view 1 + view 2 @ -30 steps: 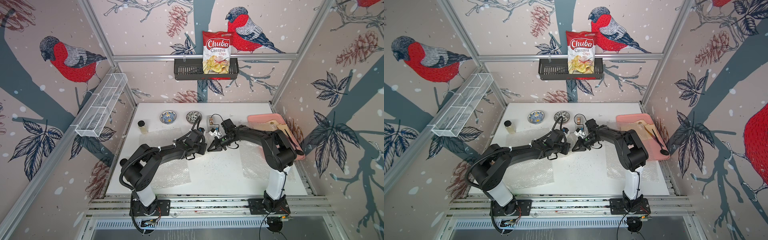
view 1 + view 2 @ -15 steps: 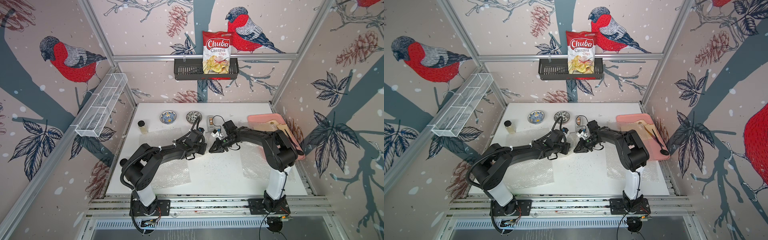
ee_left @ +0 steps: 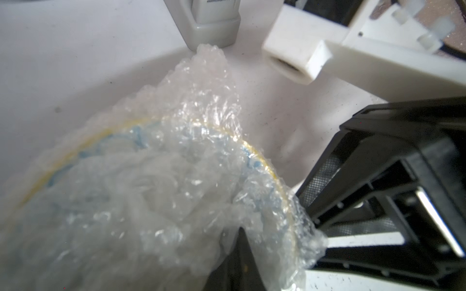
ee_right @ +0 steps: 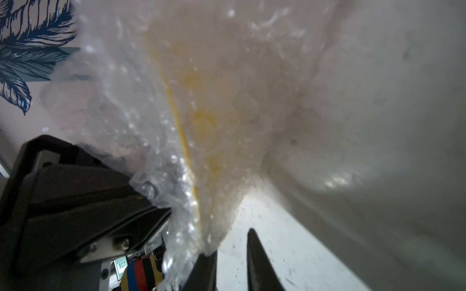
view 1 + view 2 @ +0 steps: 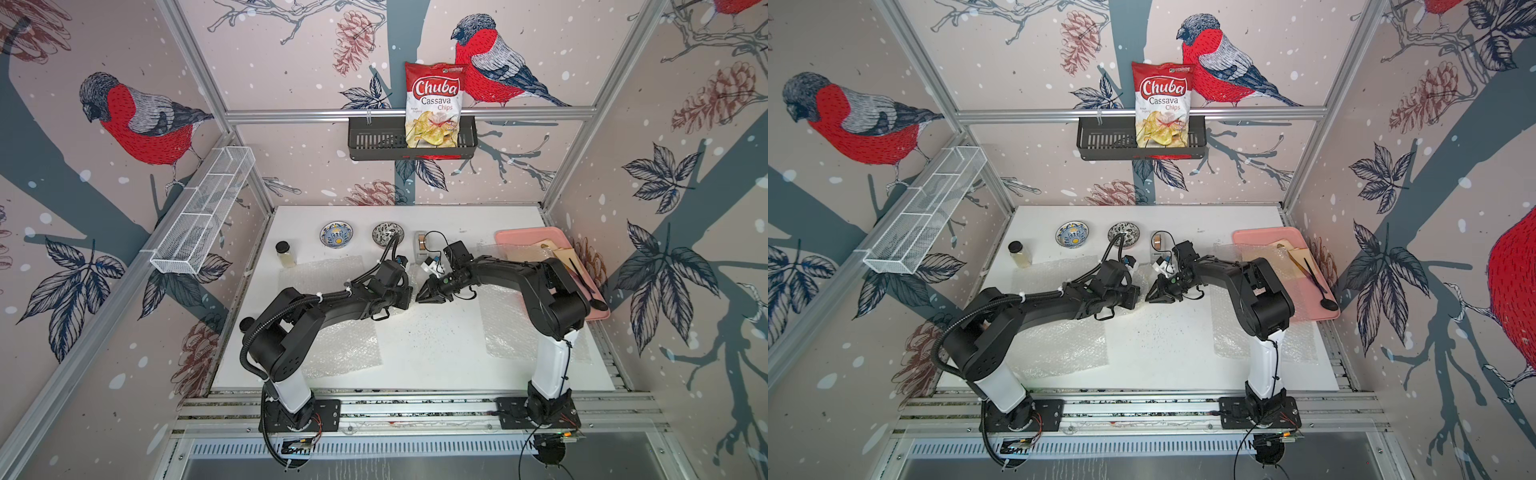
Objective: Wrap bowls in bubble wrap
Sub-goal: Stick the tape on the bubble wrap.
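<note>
In both top views the left gripper (image 5: 407,296) and right gripper (image 5: 422,296) meet tip to tip over crinkly, clear bubble wrap (image 5: 340,345). The blue-and-yellow bowl (image 5: 336,234) and black-and-white bowl (image 5: 387,232) sit well behind, and a bag (image 5: 434,104) reads "Chuba Cassava Chips". In the left wrist view, wrap shrouds a round yellow-rimmed bowl (image 3: 136,137) right against the left pincer, which is pressed together on a fold of wrap. In the right wrist view, we find the right pincer's black fingers slightly spread, one touching the wrap.
</note>
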`<state>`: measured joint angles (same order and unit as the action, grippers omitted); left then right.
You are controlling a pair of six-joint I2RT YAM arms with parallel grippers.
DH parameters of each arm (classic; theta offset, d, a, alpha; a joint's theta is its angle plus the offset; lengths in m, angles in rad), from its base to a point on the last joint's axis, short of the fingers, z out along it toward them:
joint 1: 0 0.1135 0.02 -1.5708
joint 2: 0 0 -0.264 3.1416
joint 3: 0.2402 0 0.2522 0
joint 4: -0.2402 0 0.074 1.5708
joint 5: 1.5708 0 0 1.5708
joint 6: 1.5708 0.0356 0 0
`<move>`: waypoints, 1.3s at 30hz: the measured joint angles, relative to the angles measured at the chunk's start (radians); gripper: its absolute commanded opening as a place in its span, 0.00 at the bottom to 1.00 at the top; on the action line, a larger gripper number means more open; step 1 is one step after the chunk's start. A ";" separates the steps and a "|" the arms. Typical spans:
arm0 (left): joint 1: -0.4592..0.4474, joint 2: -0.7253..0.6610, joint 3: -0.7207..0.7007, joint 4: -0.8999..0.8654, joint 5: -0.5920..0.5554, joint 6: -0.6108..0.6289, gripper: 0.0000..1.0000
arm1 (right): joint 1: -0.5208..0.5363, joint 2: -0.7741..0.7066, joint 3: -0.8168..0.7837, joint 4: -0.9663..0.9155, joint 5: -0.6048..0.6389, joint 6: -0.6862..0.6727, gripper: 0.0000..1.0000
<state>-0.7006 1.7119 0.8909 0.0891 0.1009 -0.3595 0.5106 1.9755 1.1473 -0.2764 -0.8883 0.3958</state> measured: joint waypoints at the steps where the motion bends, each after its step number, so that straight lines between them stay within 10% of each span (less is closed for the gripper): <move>1: 0.000 0.002 0.000 0.004 0.001 0.000 0.00 | 0.000 0.000 -0.003 0.010 0.002 0.002 0.24; 14: 0.000 0.014 0.000 0.030 0.002 -0.010 0.00 | -0.007 -0.084 -0.140 0.270 0.024 0.169 0.15; 21: -0.003 0.014 0.005 0.029 0.024 -0.011 0.00 | -0.052 -0.148 -0.204 0.386 0.017 0.258 0.38; 39: -0.005 -0.108 0.071 -0.064 -0.003 -0.034 0.11 | 0.003 -0.268 -0.219 0.224 0.131 0.213 0.51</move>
<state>-0.7052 1.6043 0.9623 0.0250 0.0982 -0.3939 0.5137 1.7077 0.9283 -0.0528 -0.7574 0.6086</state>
